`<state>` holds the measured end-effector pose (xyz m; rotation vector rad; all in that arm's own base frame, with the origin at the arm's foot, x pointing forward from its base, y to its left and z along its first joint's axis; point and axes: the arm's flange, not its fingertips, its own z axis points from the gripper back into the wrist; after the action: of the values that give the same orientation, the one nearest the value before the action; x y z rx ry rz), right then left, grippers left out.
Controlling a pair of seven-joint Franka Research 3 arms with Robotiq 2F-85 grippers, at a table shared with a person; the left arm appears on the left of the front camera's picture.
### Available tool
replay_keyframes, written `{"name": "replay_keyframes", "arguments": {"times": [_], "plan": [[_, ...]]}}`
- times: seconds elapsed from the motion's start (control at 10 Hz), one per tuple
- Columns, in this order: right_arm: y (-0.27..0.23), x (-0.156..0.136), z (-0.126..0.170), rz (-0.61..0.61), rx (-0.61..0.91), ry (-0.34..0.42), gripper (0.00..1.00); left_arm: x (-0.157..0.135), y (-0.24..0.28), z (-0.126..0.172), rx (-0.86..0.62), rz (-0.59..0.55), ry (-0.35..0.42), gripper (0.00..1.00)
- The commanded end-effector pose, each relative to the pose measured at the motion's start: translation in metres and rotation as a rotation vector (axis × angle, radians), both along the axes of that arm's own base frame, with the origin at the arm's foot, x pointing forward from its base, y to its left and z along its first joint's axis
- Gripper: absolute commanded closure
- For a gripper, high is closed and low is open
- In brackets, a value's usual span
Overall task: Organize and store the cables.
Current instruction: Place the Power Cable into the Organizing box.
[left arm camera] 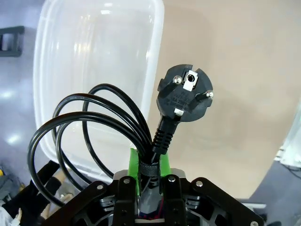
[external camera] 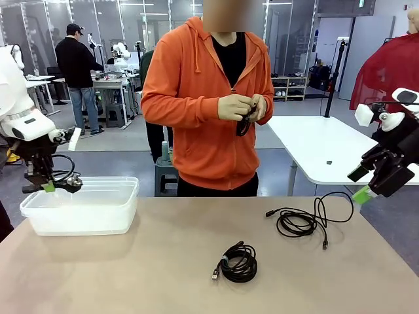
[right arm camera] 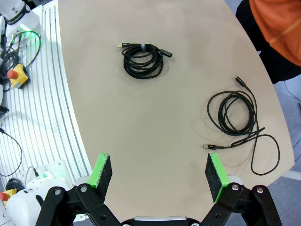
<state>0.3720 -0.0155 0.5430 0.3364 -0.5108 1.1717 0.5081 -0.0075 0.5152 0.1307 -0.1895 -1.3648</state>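
- Tightly coiled cable (external camera: 239, 263): flat on the table (external camera: 163, 261), close to the near edge, about centre.
- Loose cable (external camera: 302, 222): on the table farther right, its coil half undone, one end trailing in a wide loop.
- Power cord (left arm camera: 184, 94): round two-pin plug and looped bundle, clamped at its strap by the left gripper (left arm camera: 149, 169) above the rim of the translucent bin (external camera: 85, 219).
- Right gripper (right arm camera: 160, 172): fingers spread wide with nothing between them, above the table's right side.
- Person's hands (external camera: 243, 106): at chest height, holding a small black cable (external camera: 243, 125).

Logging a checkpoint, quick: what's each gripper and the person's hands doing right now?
Left gripper: shut on the coiled power cord.
Right gripper: open, empty.
Person's hands: holding a black cable.
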Motion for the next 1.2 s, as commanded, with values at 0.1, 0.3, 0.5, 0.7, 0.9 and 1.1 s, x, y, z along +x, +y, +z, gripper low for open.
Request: {"name": "replay_keyframes", "arguments": {"times": [0.1,0.3,0.5,0.7,0.9,1.1], "plan": [[0.003,0.003,0.002,-0.006,0.001,-0.005,0.0,0.033,0.026,-0.005,-0.025,-0.075,0.038,0.81],[0.003,0.003,0.002,-0.006,0.001,-0.005,0.0,0.052,0.033,-0.016,-0.028,-0.13,0.047,0.81],[0.003,0.003,0.002,-0.006,0.001,-0.005,0.0,0.071,0.041,-0.033,-0.001,-0.121,0.047,0.81],[0.003,0.003,0.002,-0.006,0.001,-0.005,0.0,0.086,0.038,-0.05,-0.014,-0.104,0.093,0.81],[0.003,0.003,0.002,-0.006,0.001,-0.005,0.0,0.104,0.037,-0.071,-0.023,-0.11,0.116,0.81],[0.003,0.003,0.002,-0.006,0.001,-0.005,0.0,0.119,0.037,-0.089,0.013,-0.069,0.105,0.81]]}}
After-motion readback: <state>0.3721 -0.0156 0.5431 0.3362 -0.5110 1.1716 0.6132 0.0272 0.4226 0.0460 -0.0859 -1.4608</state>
